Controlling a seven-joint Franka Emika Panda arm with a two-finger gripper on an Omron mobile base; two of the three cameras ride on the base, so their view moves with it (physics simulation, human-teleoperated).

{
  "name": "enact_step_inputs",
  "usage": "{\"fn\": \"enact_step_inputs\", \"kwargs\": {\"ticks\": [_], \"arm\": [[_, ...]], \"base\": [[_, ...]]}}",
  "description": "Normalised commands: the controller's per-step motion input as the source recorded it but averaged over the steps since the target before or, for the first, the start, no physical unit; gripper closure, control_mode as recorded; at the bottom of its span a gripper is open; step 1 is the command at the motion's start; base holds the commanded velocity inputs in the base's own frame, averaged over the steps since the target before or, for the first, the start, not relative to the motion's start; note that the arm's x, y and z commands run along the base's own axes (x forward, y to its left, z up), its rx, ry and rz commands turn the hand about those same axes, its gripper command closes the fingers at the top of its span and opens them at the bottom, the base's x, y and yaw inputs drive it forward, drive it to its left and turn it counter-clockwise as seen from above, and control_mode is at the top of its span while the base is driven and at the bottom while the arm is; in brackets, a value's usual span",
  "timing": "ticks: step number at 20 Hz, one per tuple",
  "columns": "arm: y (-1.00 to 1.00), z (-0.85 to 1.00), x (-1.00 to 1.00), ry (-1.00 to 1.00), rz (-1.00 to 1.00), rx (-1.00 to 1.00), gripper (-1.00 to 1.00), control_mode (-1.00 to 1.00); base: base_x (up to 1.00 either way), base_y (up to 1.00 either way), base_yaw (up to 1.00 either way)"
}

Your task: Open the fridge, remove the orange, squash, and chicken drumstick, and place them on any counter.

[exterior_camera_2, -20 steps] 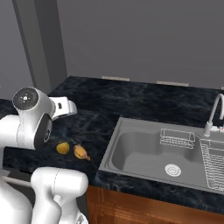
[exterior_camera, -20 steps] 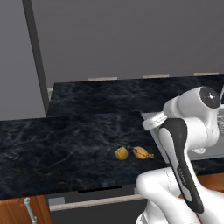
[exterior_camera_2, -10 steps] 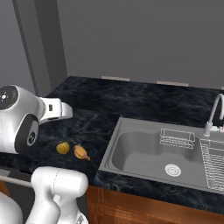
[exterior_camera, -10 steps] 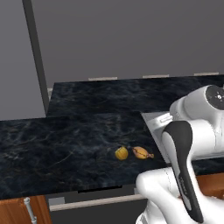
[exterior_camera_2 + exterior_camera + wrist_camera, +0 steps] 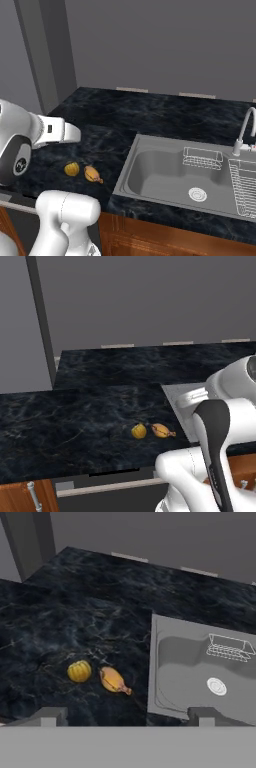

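Although the hand hangs above the black stone worktop (image 5: pixel 75 612), the gripper (image 5: pixel 125 714) holds nothing: in the hand view its two finger tips stand wide apart near the bottom edge, with bare stone between them. The chicken drumstick (image 5: pixel 114 680) lies on the worktop just ahead of the gripper and slightly toward its left fingertip, clear of both tips. It is a small golden-brown piece. Its long axis runs on a slant across the gripper's line of sight, with the plump end farther away and to the left, and the thin tip nearer and pointing to the right, toward the steel sink (image 5: pixel 200 677). Just beside its plump end, farther to the gripper's left, sits a small round yellow piece (image 5: pixel 79 671), close to the drumstick but seemingly not touching it. The sink basin lies off to the gripper's right, its rim near the drumstick's thin tip.

From the base cameras the same pair appears side by side near the front edge of the worktop, the drumstick (image 5: pixel 162 430) on the sink side, with the white arm raised above and in front of them. Judging by how things lie, the drumstick is already set down on the worktop, and the fridge is not in sight.
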Motion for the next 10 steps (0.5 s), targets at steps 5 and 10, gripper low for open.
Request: {"fn": "enact_step_inputs", "kwargs": {"ticks": [5, 10], "arm": [[-0.12, 0.02, -0.10, 0.05, 0.00, 0.01, -1.00, -1.00], [0.00, 0.00, -0.15, 0.06, 0.00, 0.00, -1.00, 1.00]], "base": [[0.00, 0.00, 0.00], [-0.04, 0.00, 0.00]]}}
